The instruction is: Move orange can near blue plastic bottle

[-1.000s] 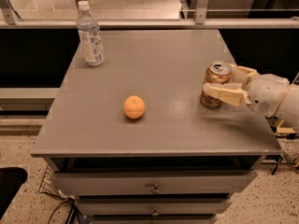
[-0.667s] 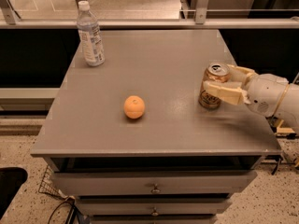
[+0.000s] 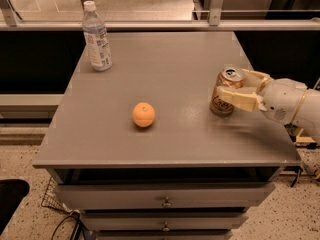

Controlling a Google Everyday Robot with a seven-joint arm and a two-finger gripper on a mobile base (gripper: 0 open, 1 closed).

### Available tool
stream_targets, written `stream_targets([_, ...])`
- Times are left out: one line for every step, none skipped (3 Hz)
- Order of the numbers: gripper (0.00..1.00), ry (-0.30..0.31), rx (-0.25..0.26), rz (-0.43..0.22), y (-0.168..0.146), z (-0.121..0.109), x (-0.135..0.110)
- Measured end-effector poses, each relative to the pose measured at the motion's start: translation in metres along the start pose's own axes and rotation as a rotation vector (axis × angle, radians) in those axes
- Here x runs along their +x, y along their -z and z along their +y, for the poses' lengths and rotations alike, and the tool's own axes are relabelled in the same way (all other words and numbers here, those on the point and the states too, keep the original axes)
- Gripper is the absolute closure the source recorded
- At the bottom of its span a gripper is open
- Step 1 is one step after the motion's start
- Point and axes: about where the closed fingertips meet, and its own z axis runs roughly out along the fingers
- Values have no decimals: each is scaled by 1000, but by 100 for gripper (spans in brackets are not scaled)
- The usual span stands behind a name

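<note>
Grips the upright can [image 3: 223, 104] in the tool [image 3: 231, 87], well right of the bottle [image 3: 97, 39], nearer the bench [image 3: 175, 59] front.

The surface [image 3: 180, 59] is smooth matt grey with a faint sheen. At the right of the frame the gripper [image 3: 232, 87], of smooth cream plastic, clasps the orange can [image 3: 221, 105], which is glossy tan metal with a bright silver top. At upper left, the blue plastic bottle [image 3: 97, 39] is clear, shiny plastic with a pale label. The orange fruit [image 3: 144, 114] has a dull skin.
</note>
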Motion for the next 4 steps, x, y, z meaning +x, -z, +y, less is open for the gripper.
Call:
stream_targets([100,23,-18,27,-10,-6,-19])
stream_targets([100,51,-56,67,-42,-18,-54])
stream_targets([100,46,-127,100,-99,-24,-73])
stream_targets([100,9,-200,80,-164,-16,-71])
